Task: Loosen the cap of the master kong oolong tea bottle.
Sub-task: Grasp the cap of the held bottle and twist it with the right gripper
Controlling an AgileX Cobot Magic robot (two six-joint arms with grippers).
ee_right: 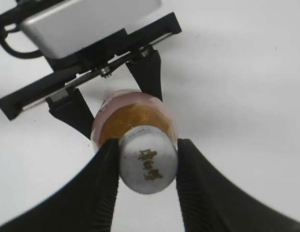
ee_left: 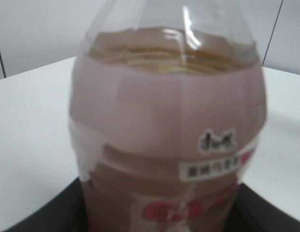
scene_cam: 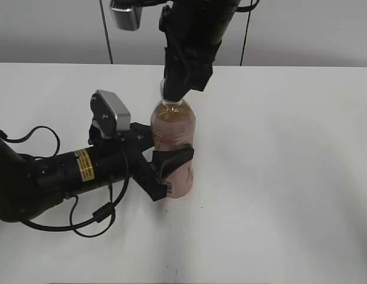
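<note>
Two hands hold one upright master kong oolong tea bottle near the middle of the white tabletop. The left hand clamps the labelled body low down. The right hand, from above, pinches the white cap on both sides. Nearly full, the bottle likely feels heavy, its thin wall yielding and slick; the ribbed cap offers the surest grip.

The bottle is stood upright on the desk, filled with amber tea nearly to the shoulder and wrapped in a pale pink label. The white cap, marked on top, is seated on its neck.
</note>
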